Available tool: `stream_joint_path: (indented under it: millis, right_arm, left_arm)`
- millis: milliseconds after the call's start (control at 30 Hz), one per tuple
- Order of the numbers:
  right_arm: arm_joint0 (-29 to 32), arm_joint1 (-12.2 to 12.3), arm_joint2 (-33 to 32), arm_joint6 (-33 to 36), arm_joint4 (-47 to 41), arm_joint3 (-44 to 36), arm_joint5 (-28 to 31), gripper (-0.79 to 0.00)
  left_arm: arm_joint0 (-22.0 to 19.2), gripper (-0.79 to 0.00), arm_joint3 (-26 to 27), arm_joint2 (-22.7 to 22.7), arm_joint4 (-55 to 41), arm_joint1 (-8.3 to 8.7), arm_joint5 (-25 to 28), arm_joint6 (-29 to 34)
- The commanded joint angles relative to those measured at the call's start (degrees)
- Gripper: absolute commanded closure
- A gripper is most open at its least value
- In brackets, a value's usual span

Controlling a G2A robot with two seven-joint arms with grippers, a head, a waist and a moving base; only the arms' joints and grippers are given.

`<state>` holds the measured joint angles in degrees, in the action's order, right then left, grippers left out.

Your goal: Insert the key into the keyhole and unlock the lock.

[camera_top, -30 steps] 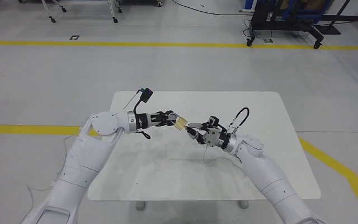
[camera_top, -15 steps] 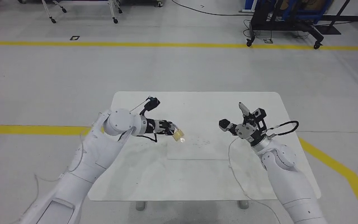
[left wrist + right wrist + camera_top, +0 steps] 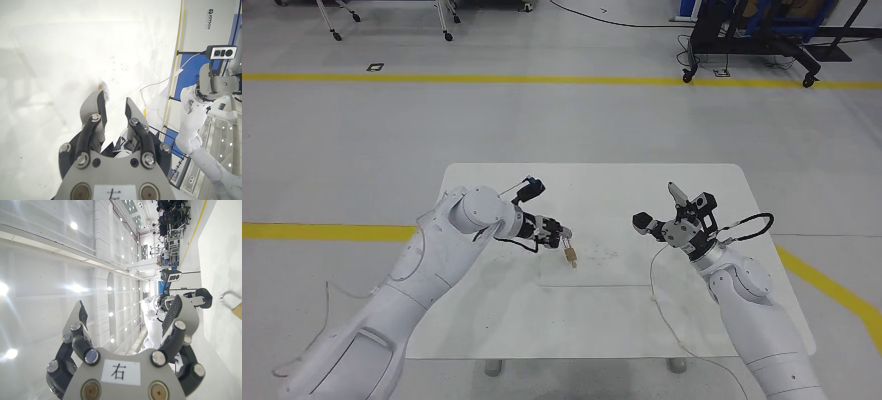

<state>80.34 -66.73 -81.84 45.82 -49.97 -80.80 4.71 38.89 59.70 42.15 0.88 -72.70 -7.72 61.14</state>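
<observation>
Near the middle of the desk [image 3: 642,190] I see the brass padlock [image 3: 570,256] lying just past the tips of my left jaws, which stand partly open with nothing between them. My right jaws are spread wide and empty, well apart from the padlock.

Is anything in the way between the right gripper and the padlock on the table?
Nothing visible does. Bare table lies between the open right gripper and the padlock; the left gripper, also open, hovers close by on the padlock's other side.
</observation>
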Motion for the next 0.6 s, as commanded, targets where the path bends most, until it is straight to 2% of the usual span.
stream_joint_path:
  millis: [0,200,433,567]
  right_arm:
    - [0.00,0.00,0.00,0.00,0.00,0.00,0.00,-0.785]
    - [0.00,0.00,0.00,0.00,0.00,0.00,0.00,-0.785]
    - [0.00,-0.01,-0.08,-0.97,0.60,-0.08,0.50,-0.785]
    - [-0.25,-0.41,-0.80,-11.50,7.31,-0.03,11.19,-0.785]
  left_arm:
    - [-0.41,-0.785,-0.87,0.18,-0.76,-0.24,0.96,-0.40]
    - [0.08,-0.785,-1.26,3.84,-4.59,0.35,5.49,-0.86]
    - [3.80,-0.785,2.98,10.26,-6.51,2.27,11.70,-4.51]
    - [7.66,-0.785,8.72,13.70,-2.62,3.65,13.91,-10.23]
